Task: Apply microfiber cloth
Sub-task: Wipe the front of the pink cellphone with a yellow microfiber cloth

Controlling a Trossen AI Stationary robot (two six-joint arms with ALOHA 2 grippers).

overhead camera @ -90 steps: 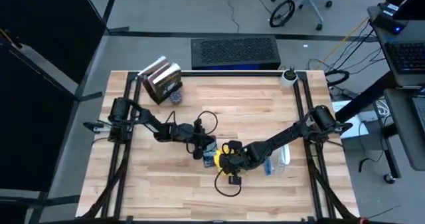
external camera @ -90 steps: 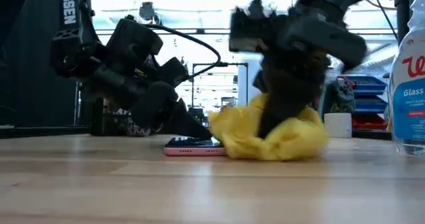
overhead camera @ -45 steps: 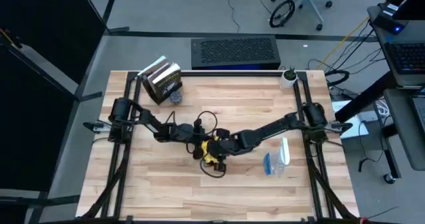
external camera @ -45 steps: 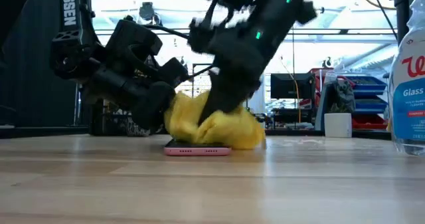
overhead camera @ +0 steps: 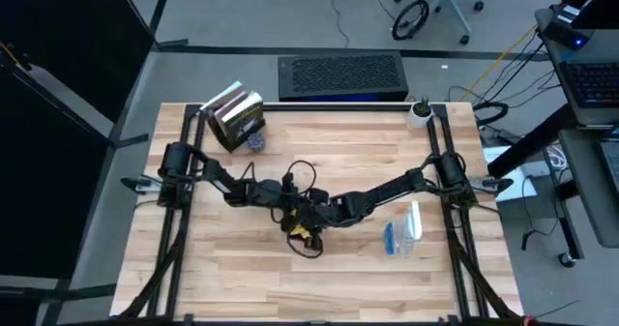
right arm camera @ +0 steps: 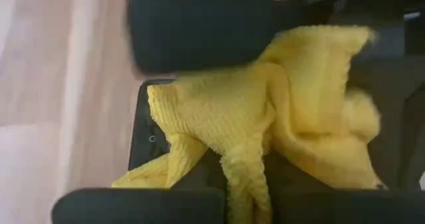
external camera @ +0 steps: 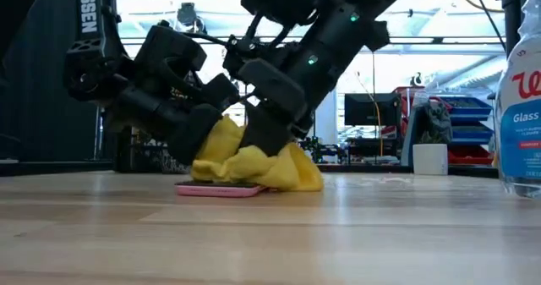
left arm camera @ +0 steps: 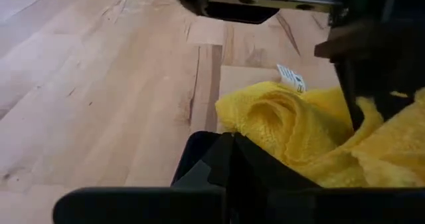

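A dark smartphone in a pink case [external camera: 215, 189] lies flat on the wooden table, near its middle. The yellow microfiber cloth [external camera: 254, 162] sits bunched on the phone's screen [right arm camera: 143, 137]. My right gripper [external camera: 264, 141] comes down from the right and is shut on the cloth. My left gripper [external camera: 203, 141] slants down from the left, its fingers shut, at the phone's left end, right beside the cloth [left arm camera: 279, 121]. In the high view both grippers meet over the cloth [overhead camera: 306, 232]. My left gripper's shut fingers [left arm camera: 229, 157] slant down from the table's left onto the phone's dark screen [left arm camera: 196, 154] near its left end. The cloth hides the fingertips in the low view. My right gripper pinches a gathered fold of the cloth [right arm camera: 242, 174] between its two fingers, slanting down from the right. The bunch hangs slack below the fingers, its underside lying on the phone's screen [external camera: 245, 182].
A clear spray bottle with blue liquid [overhead camera: 404, 232] lies to the right of the grippers and shows at the low view's right edge [external camera: 520, 107]. A box of books [overhead camera: 235, 116] stands at the far left, and a white cup [overhead camera: 419, 111] at the far right corner.
My right gripper has swept toward the table's left, dragging the bunched cloth from beside the phone's right end onto and along its screen, up to my left gripper. The phone has slid a little to the left on the table.
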